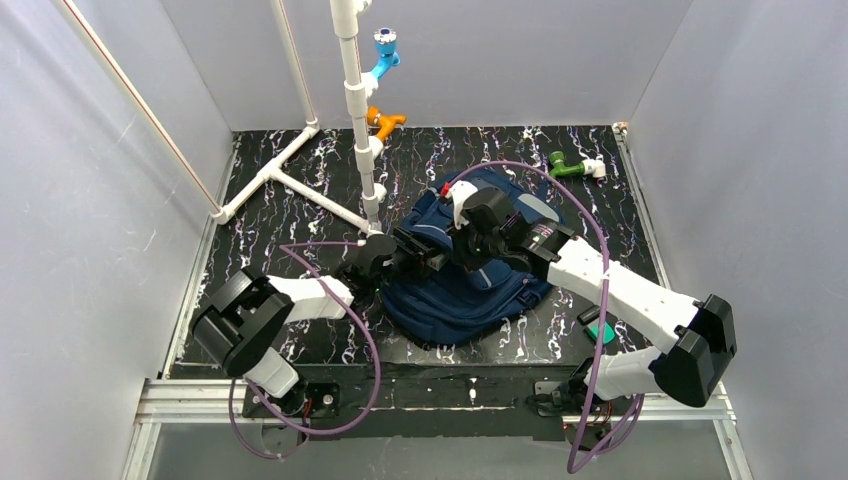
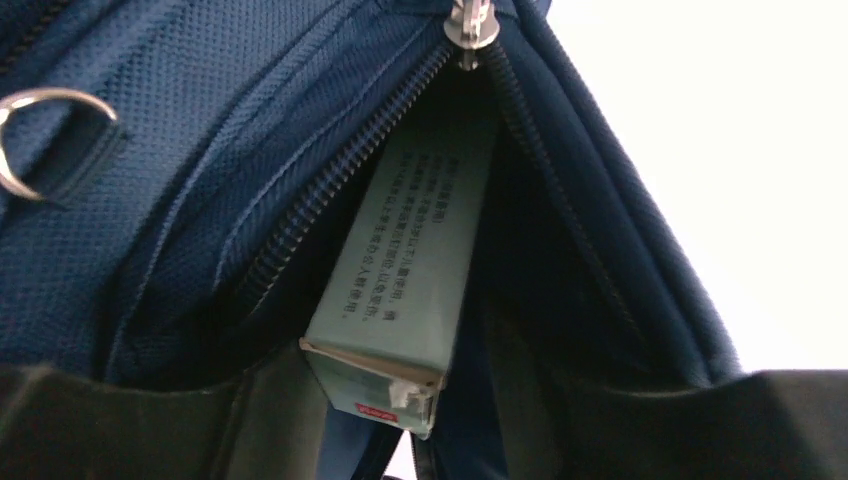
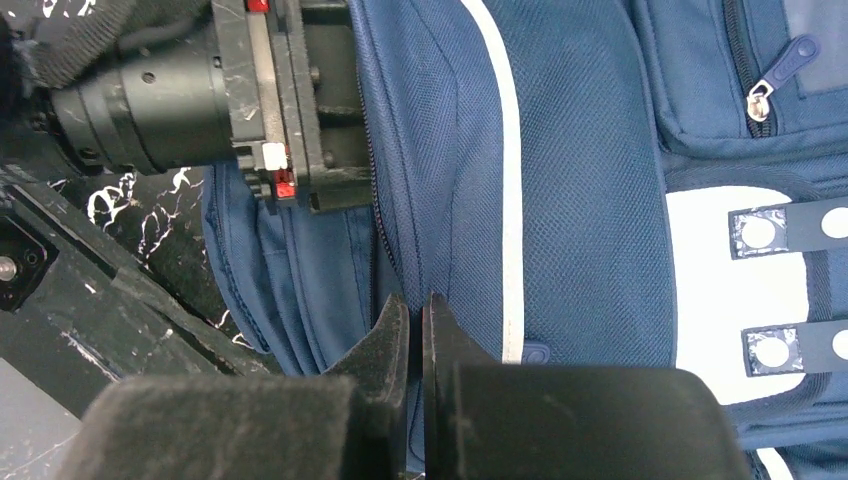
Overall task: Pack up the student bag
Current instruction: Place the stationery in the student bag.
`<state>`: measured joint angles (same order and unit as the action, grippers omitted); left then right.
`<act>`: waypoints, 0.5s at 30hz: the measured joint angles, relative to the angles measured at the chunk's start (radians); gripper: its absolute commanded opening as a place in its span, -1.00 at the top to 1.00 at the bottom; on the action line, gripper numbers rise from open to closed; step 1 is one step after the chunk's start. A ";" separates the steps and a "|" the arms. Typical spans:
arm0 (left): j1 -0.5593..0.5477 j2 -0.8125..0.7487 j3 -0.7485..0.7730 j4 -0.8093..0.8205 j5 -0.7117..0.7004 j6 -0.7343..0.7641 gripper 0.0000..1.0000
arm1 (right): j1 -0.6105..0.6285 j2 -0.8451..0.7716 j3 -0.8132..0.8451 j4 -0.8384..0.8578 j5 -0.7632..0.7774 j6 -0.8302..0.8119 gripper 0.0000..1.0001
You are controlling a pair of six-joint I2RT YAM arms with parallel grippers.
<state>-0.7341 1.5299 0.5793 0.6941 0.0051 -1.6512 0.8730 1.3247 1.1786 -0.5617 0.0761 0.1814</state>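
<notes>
Seeing left hand open at zip mouth of student bag, pale-green box between its fingers; right hand clamped shut on bag fabric, lower centre.

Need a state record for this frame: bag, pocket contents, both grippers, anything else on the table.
bag: student bag lying on the black marbled table, one zip pocket open
pocket contents: pale green box partly inside, near end sticking out
left gripper: left gripper open, fingers either side of the box end
right gripper: right gripper shut, apparently pinching bag fabric beside the zip
also on table: green fitting near the far right corner, clear of both arms
</notes>
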 measured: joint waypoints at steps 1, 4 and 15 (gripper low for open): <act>0.000 0.012 0.000 0.003 0.001 0.004 -0.28 | 0.000 0.000 0.000 0.003 0.000 0.000 0.97; 0.000 0.016 -0.009 0.024 0.003 0.016 -0.69 | -0.001 0.000 0.000 0.008 0.004 0.000 0.97; 0.006 -0.170 -0.063 -0.113 0.015 0.109 -0.96 | -0.002 -0.008 0.000 0.002 0.018 -0.011 0.97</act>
<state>-0.7284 1.3598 0.5159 0.5808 0.0204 -1.5417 0.8715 1.3170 1.1790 -0.5598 0.0940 0.1707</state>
